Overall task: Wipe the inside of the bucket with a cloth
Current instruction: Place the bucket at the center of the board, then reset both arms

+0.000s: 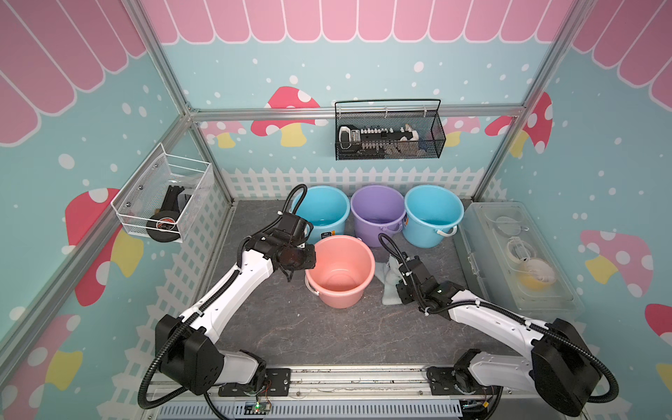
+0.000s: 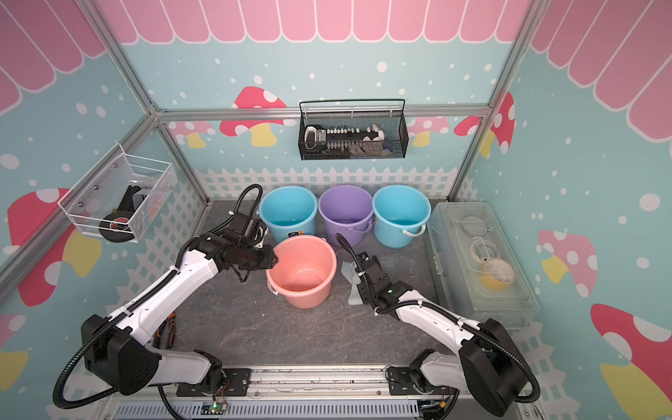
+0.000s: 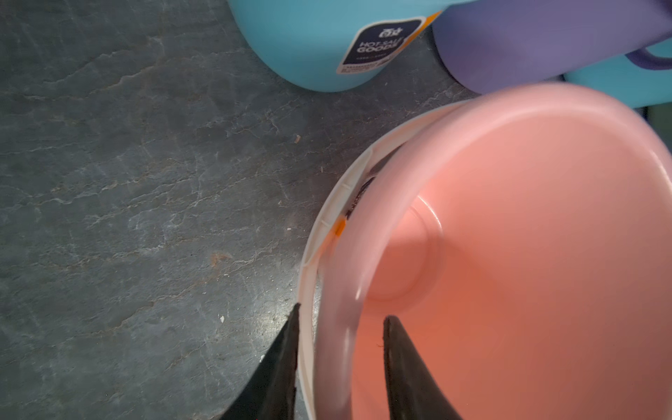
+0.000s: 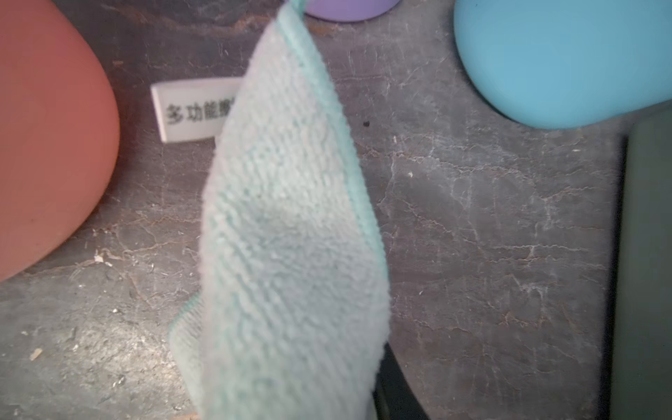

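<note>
Partly parted, left jaws straddle the pink bucket (image 3: 472, 116) rim; cloth (image 4: 291, 236) hides whether right jaws grip.

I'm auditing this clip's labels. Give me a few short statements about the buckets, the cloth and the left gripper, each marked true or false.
1. The pink bucket stands upright in front of a row of three other buckets. True.
2. The cloth is inside the pink bucket. False: it is outside, beside that bucket, and the bucket's inside is bare.
3. The left gripper straddles the pink bucket's rim, one finger inside and one outside. True.
4. The back row holds two purple buckets and one blue. False: it is a blue bucket, a purple bucket in the middle, and a second blue bucket.
</note>
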Robot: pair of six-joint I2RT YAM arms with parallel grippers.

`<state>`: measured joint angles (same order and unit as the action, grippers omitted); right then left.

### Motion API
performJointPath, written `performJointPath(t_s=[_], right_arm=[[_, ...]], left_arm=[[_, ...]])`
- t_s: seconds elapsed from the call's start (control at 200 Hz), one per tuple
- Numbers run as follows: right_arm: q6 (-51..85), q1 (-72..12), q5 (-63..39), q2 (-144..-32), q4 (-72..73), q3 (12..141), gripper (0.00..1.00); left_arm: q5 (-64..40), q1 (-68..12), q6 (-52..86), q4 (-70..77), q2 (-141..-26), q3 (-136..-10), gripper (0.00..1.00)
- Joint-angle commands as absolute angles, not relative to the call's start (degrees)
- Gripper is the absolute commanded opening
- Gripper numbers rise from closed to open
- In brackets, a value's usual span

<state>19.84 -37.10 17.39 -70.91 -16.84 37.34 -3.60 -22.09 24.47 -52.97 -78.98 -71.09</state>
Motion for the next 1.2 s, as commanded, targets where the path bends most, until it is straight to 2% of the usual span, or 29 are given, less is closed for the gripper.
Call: performJointPath(t_s=[0.0,0.09,0.29,0.38,0.585,0.69,0.805,1.011,1.191], right_arm=[[24.14,-36.94,15.53,-70.29,-13.87,36.57,0.39],[24.32,-36.99,15.25,-68.48,-14.31,36.43,0.61],[23.04,-36.76,16.5,-65.16,-18.12,39.44,0.81],[21.29,-36.51,17.63,-63.85,-21.08,41.63,0.98],[14.7,-33.63,20.2,-60.77,-25.13,45.31,0.99],[11.22,-30.81,22.93,-60.12,-24.84,45.54,0.99],[6.68,-27.57,26.97,-60.42,-20.93,43.69,0.99],[0.26,-20.44,31.97,-63.32,-4.14,36.73,0.99],[-6.13,-16.87,29.31,-67.84,17.23,28.48,0.99]], left_arm=[[-2.55,-20.65,23.56,-53.65,-76.75,-70.06,0.42],[-2.03,-19.6,23.25,-53.7,-75.6,-69.46,0.48],[-0.76,-17.61,22.76,-53.7,-73.84,-68.73,0.61],[0.12,-16.75,22.42,-53.61,-73.01,-68.3,0.79],[4.37,-15.37,22.51,-51.62,-70.6,-66.2,0.92],[8.47,-14.33,23.94,-47.65,-68.92,-62.44,0.95],[17.69,-14.33,25.53,-42.12,-67.35,-57.87,0.97],[31.66,-14.22,24.39,-27.28,-68.6,-49.53,0.97],[37.16,-14.13,12.69,-8.19,-70.56,-41.75,0.97]])
